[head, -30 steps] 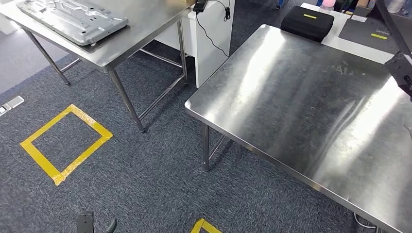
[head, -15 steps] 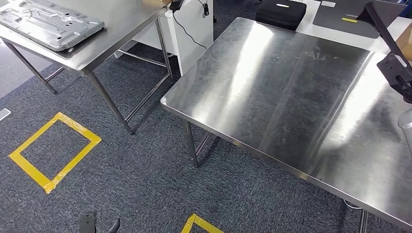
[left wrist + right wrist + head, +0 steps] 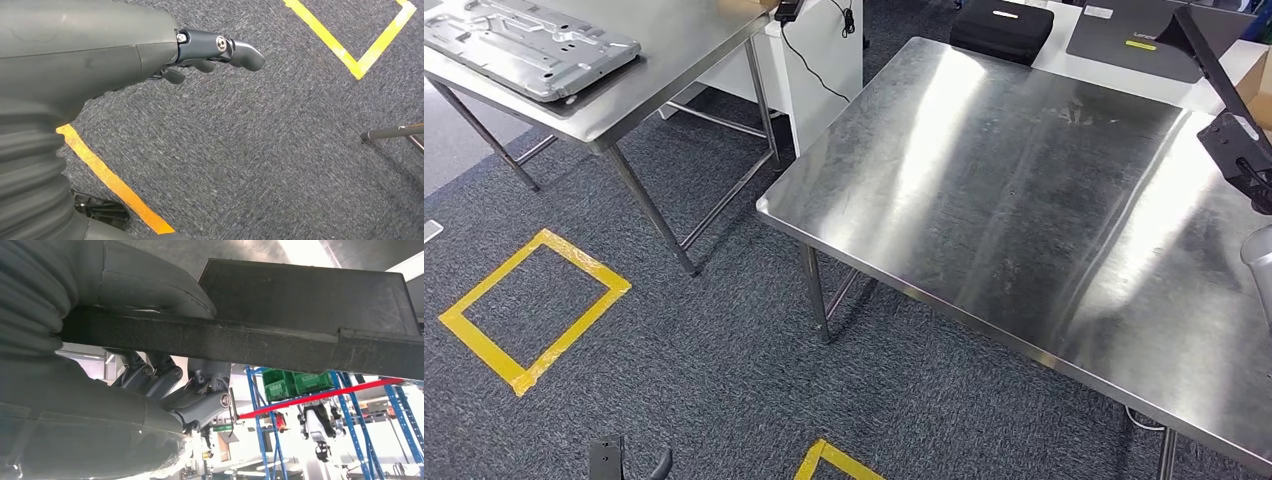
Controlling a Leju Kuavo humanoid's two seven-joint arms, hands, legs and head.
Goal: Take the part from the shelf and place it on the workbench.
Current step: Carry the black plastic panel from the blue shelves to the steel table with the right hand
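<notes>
Your right hand (image 3: 165, 390) is clamping its thumb and fingers on the edge of the black, stiff-looking flat part (image 3: 310, 305) (probably light but awkward, so be gripping deep), carrying it beside the steel workbench (image 3: 984, 200), while your left hand (image 3: 165, 55) is hanging empty, fingers loosely curled.

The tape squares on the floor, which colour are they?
Yellow. The tape squares lie on grey carpet, clearest in the head view.
</notes>
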